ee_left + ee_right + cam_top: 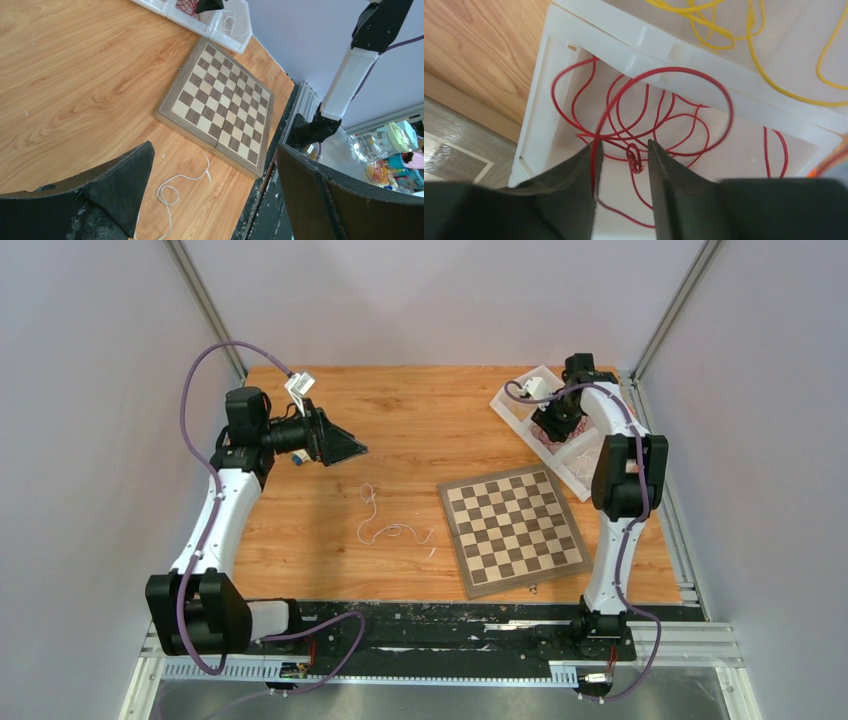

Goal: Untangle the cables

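Right pincer [621, 165] dips into the tray [541, 100].
Part-open around red cables [659, 117]; left pincer [215, 200] gapes wide, empty, over the counter [75, 75].

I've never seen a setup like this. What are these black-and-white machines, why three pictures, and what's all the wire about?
They are two robot arms mounted on a metal rail along a wooden table. One picture looks down from above; the other two come from cameras on each wrist. On the table lie a chessboard and a loose white wire. The left gripper hangs open above the table, holding nothing. The right gripper reaches into a white tray, its fingers open around a tangle of red wire. Yellow wire lies in the next compartment.
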